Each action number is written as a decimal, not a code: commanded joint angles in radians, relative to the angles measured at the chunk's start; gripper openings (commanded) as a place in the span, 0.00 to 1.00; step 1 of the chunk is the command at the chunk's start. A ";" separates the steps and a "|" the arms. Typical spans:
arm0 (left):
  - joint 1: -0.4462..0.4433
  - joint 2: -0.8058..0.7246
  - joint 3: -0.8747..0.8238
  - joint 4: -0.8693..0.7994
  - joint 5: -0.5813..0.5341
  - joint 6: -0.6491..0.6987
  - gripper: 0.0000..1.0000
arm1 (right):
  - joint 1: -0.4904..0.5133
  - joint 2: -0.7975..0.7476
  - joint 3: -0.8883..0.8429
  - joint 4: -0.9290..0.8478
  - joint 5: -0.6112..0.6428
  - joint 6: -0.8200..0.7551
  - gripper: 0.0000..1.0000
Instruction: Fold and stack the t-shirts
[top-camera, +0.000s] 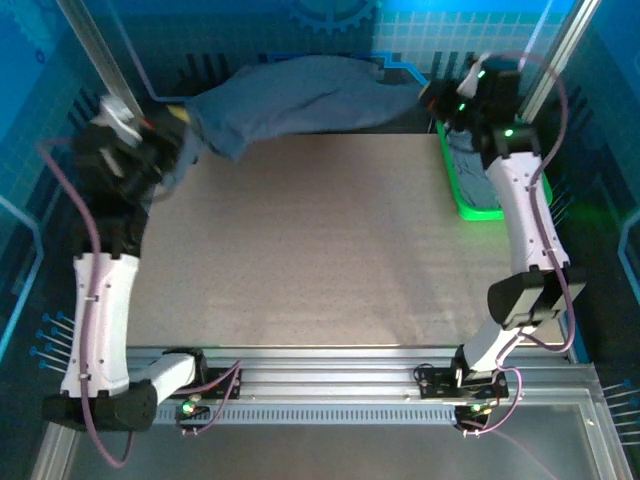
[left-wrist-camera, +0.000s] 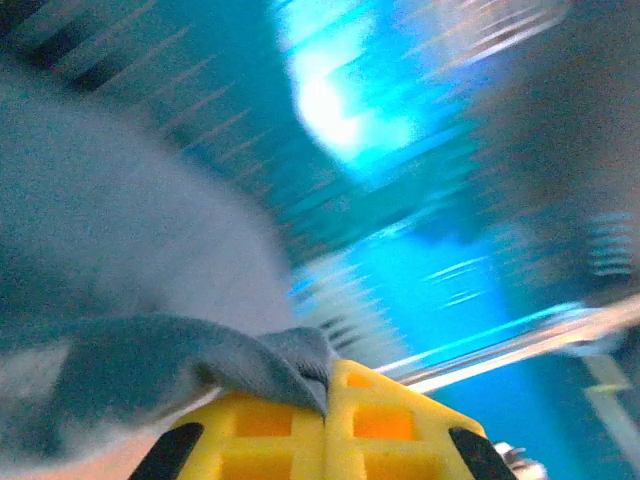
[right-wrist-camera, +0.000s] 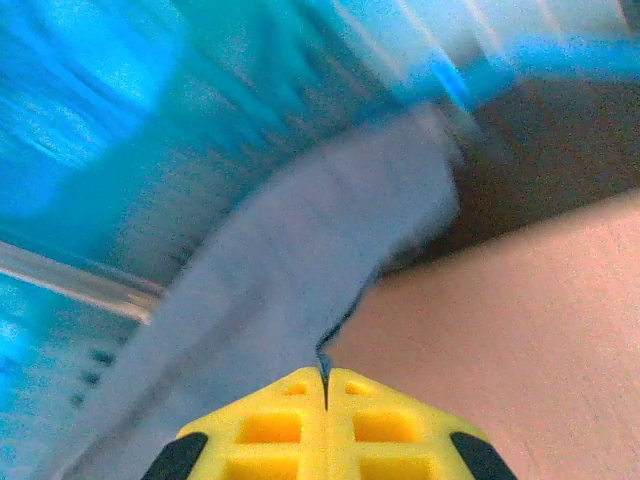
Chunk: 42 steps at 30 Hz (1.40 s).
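- Stretching between both grippers, the dark t-shirt (top-camera: 300, 100) runs from the left gripper (top-camera: 170, 130) across to the right gripper (top-camera: 432, 97).
- Left gripper: yellow fingers (left-wrist-camera: 260, 430) pressed together on a fold of the shirt, with cloth bunched to their left.
- Right gripper: jaws pinched on the shirt's edge, with cloth spreading ahead and leftward.
- Green tray (top-camera: 478, 208): just nearward of the right gripper.

Robotics laboratory test cell: aluminium-profile frame (top-camera: 100, 50), blue printed wall panels (top-camera: 30, 60), and a plain worktable (top-camera: 320, 260) fronted by a slotted mounting rail (top-camera: 330, 385).
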<state>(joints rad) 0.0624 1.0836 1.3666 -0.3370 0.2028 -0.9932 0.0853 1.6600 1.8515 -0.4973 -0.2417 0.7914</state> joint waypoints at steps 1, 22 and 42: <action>-0.058 -0.101 -0.354 -0.147 0.001 -0.008 0.00 | 0.046 -0.092 -0.374 0.009 0.086 -0.044 0.00; -0.599 0.113 -0.858 0.023 -0.063 -0.369 0.00 | 0.000 -0.095 -0.835 -0.297 0.466 -0.002 0.00; -0.610 0.136 -0.663 -0.110 -0.043 -0.281 0.67 | -0.080 -0.150 -0.804 -0.402 0.540 0.020 0.25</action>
<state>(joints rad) -0.5400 1.2633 0.6056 -0.3290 0.1509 -1.3247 0.0170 1.5795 1.0290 -0.8291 0.2409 0.7826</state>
